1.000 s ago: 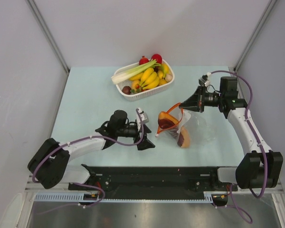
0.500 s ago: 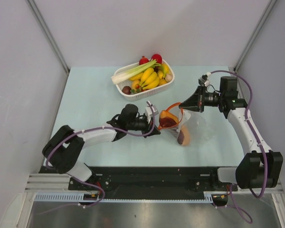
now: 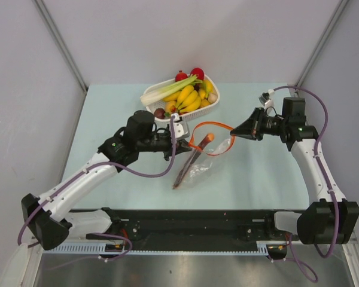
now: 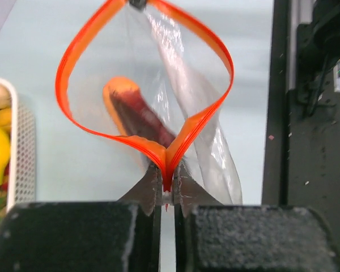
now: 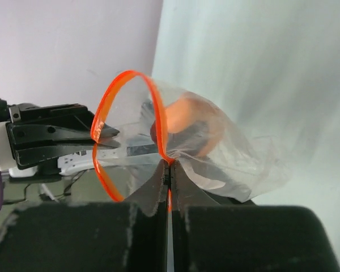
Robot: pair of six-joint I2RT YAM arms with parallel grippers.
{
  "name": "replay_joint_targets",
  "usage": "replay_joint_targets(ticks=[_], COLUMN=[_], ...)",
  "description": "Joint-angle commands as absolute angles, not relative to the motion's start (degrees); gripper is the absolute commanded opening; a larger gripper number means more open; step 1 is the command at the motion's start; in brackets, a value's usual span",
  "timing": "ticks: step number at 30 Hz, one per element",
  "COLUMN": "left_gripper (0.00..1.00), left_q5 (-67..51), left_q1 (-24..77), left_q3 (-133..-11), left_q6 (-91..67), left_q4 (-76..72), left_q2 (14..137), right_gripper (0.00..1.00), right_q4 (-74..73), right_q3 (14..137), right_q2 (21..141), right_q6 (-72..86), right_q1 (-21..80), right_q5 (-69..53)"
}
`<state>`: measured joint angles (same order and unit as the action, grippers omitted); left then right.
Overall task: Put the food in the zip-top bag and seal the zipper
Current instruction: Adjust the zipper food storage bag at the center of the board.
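The clear zip-top bag hangs stretched between both grippers, its body trailing down to the table. Its orange-red zipper gapes in an open loop. My left gripper is shut on the zipper's left end. At the opposite end, my right gripper is shut on it too. Inside the bag lies food, a long dark purple-brown vegetable with an orange tip. A yellow banana bunch and small red pieces lie in the basket.
A white slatted basket stands at the back of the table just behind the left gripper, holding a green-white leek with the produce. Its wall shows at the left wrist view's left edge. Grey walls enclose the table.
My left arm rose beside the bag's mouth and shut on the zipper's left end. The bag was pulled out longer, and the right gripper shifted slightly right.
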<state>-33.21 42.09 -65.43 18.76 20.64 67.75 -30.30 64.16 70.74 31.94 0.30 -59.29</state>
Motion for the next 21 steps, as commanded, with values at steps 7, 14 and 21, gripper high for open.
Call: replay_joint_targets(ticks=[7,14,21], left_gripper=[0.00,0.00,0.19], left_q5=[-16.2,-14.1,-16.6], left_q1=[38.1,41.3,37.4], left_q3=[-58.1,-54.2,-59.2], left_q6=[23.3,18.1,15.2], left_q4=[21.3,20.2,23.2], left_q2=[59.1,57.9,64.1], right_gripper=[0.00,0.00,0.00], right_q4=[-44.7,-48.5,-52.4], right_q3=[71.2,72.6,72.3], right_q2=[64.2,61.4,61.7], right_q6=[9.6,0.2,-2.0], right_q1=[-2.6,9.9,9.2], right_q5=[-48.8,-43.7,-42.5])
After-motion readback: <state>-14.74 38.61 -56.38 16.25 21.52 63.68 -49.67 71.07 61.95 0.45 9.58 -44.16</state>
